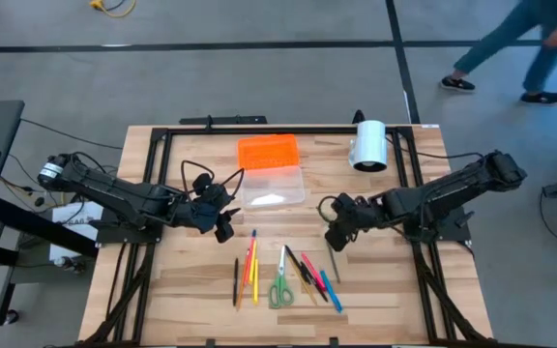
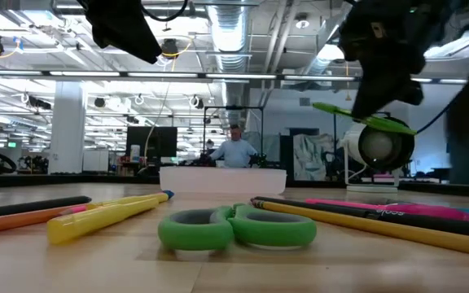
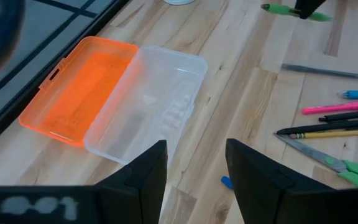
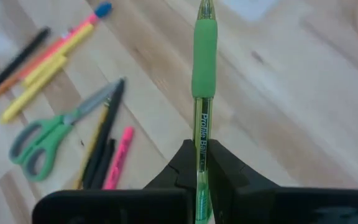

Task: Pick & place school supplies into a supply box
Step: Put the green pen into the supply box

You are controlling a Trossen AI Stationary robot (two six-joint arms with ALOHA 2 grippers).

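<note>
The right tool clamps the green pen lifted clear for carrying to the supply box, while the left tool waits open beside it.

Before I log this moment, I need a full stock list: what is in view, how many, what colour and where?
Supply box: one, clear tray, open, orange lid laid flat behind it, table's far middle.
Scissors: one, green handles, near middle.
Pens and pencils: about eleven loose, black, yellow, orange, pink, blue and grey, either side of the scissors.
Green pen: one, held off the table.
White cylinder: one, far right.
People: two, one walking beyond the table, one in a light blue shirt in the far background.
Left gripper: open, beside the box.
Right gripper: shut on the green pen.
</note>
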